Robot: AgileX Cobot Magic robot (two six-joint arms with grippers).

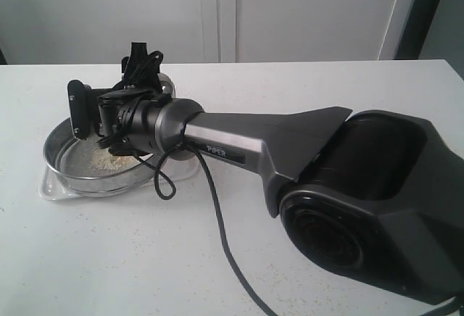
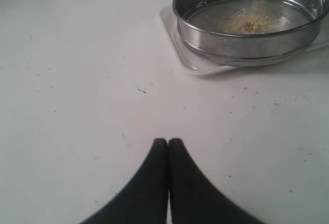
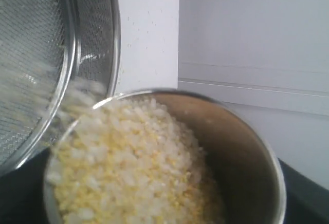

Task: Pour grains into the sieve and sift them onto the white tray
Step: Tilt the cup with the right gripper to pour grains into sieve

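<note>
The sieve [image 1: 72, 175], a wide steel ring with a mesh bottom, rests on the white tray [image 1: 52, 191]. My right gripper [image 1: 141, 69] reaches across over the sieve's far side. In the right wrist view it holds a steel cup [image 3: 247, 152] tipped toward the sieve [image 3: 31, 54]. Yellow and whitish grains [image 3: 133, 167] fill the cup and spill over its lip. A small heap of grains [image 2: 247, 22] lies on the mesh of the sieve [image 2: 247, 41], with the tray [image 2: 177, 54] showing under it. My left gripper [image 2: 168, 142] is shut and empty above bare table, short of the tray.
The right arm's dark body [image 1: 348, 185] and its cable [image 1: 217, 222] stretch across the white table [image 1: 109, 258]. Stray grains speckle the table top [image 2: 277, 100] beside the tray. A pale wall [image 1: 290, 11] stands behind the table.
</note>
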